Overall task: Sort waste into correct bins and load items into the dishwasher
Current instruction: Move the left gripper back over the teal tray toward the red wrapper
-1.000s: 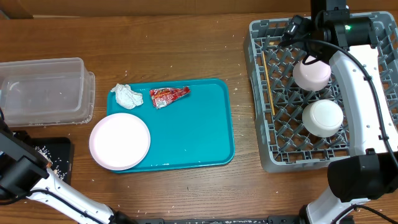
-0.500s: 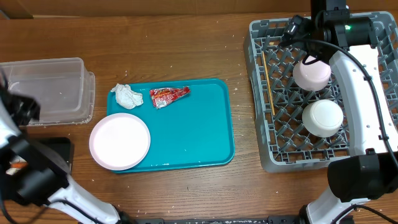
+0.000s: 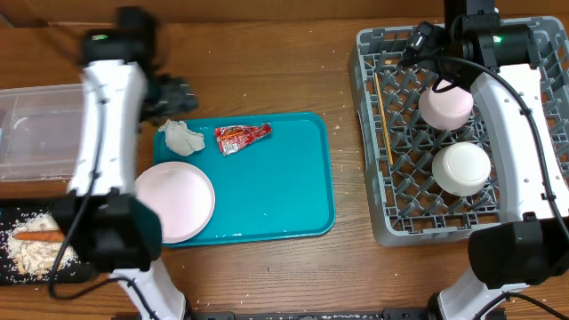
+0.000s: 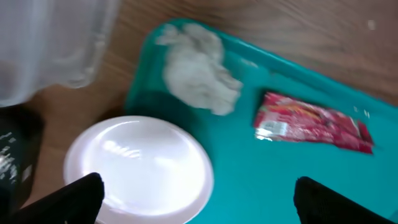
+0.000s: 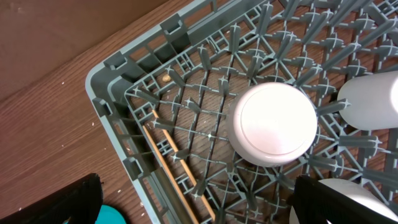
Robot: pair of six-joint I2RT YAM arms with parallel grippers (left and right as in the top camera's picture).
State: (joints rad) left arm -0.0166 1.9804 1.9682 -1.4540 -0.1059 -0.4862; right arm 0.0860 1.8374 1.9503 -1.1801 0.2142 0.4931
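My left gripper (image 3: 178, 93) (image 4: 211, 199) hangs open and empty over the teal tray's far-left corner. A crumpled white napkin (image 3: 182, 136) (image 4: 199, 71) lies just in front of it. The red wrapper (image 3: 240, 136) (image 4: 314, 121) and the round white plate (image 3: 178, 200) (image 4: 140, 168) lie close by. Pale scraps and an orange stick (image 3: 40, 236) rest on the black tray (image 3: 13, 213). My right gripper (image 3: 418, 43) (image 5: 205, 202) stands open above the grey dish rack (image 3: 369, 53) (image 5: 109, 93). The rack holds two upturned bowls (image 3: 444, 104) (image 3: 460, 167) (image 5: 273, 124), a cup (image 5: 373, 99) and chopsticks (image 3: 382, 116) (image 5: 171, 162).
The clear plastic tub (image 3: 36, 124) (image 4: 56, 37) stands at the far left, behind the black tray. The teal tray (image 3: 284, 196) (image 4: 267, 180) fills the middle of the wooden table. My right arm arches over the rack's right side.
My left arm has swung up from the black tray to the teal tray's far-left corner and its jaws have opened. The orange stick now lies on the black tray. The right arm is still.
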